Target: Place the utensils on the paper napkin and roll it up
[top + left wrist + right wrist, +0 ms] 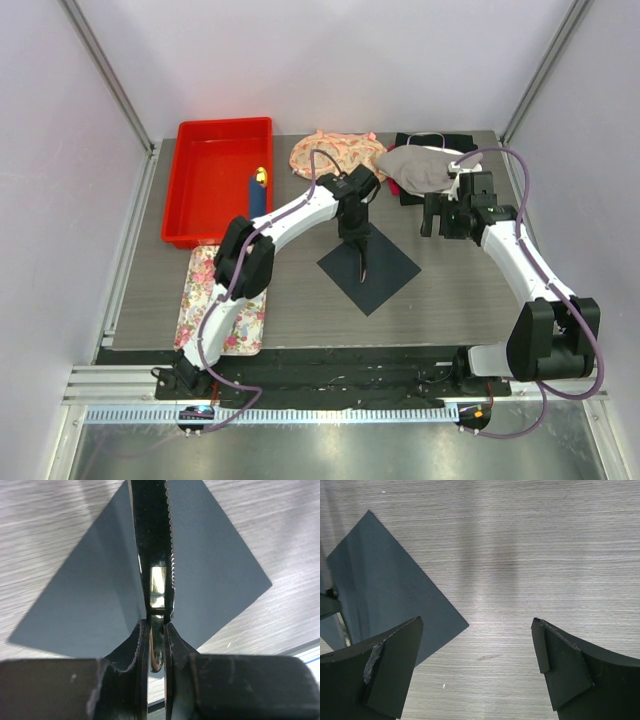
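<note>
Grey wood-grain worktop (pixel 450 300) carries everything. Far left sits a red bin (pixel 225 124) w/ a blue, yellow-tipped stick (pixel 256 192) inside. Just in front of it, by the L arm's base, is a floral tray (pixel 200 290). Mid-worktop the paper napkin (pixel 392 262) lies flat, dark, turned corner-on like a diamond. Along the far edge are a floral cloth (pixel 325 155), a grey cloth (pixel 415 168) and a black cloth (pixel 440 141) partly under the grey one.

The L fingers (pixel 156 624) hang over the napkin's middle, clenched on a black knife (pixel 155 540). Its serrated blade sticks out past the fingertips, over the sheet. Can't tell if the tip touches the napkin.

The R fingers (pixel 476 635) are spread wide, nothing btwn them, over bare worktop just right of the napkin. In the R wrist view the sheet's nearest corner shows beside one finger.
</note>
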Controlling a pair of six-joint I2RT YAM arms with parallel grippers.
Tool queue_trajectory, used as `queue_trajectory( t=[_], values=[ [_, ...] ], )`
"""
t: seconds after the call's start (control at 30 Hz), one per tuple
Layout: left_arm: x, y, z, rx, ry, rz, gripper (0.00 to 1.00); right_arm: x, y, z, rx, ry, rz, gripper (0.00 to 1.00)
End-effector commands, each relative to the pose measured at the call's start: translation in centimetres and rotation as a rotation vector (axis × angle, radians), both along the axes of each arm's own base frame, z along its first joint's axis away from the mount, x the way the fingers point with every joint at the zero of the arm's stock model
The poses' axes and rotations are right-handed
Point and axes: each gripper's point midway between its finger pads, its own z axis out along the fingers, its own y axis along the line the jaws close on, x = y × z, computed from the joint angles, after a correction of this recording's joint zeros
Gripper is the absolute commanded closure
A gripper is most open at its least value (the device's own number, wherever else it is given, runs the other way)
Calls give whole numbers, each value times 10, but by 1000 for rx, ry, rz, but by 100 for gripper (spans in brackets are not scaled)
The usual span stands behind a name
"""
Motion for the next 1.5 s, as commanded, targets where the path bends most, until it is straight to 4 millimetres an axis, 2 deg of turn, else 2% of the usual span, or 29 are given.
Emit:
queue_trajectory(
  t=[0.0,0.5,0.93,1.03,1.23,1.27,1.33,1.37,1.47],
  values=[
    [7,-29,15,-115,16,35,100,6,-1,3,-3,-9,-9,0],
    [4,-49,-5,-159,66,31,100,4,8,-10,35,33,19,0],
    [0,-43,-29,-99,85,7,100,4,8,-11,36,34,24,0],
    [1,-41,-33,-90,88,5,96,5,8,-12,35,36,23,0],
    [2,-37,-33,-85,95,4,77,5,9,-11,36,34,33,0],
    [3,-37,-31,-86,89,4,70,4,10,-11,40,35,43,0],
    [4,-38,-25,-99,81,1,65,5,12,-10,46,34,48,0],
    [6,-38,-21,-103,72,1,60,5,13,-9,48,33,52,0],
    [13,-38,0,-135,35,-5,53,5,13,-7,51,31,59,0]
  ],
)
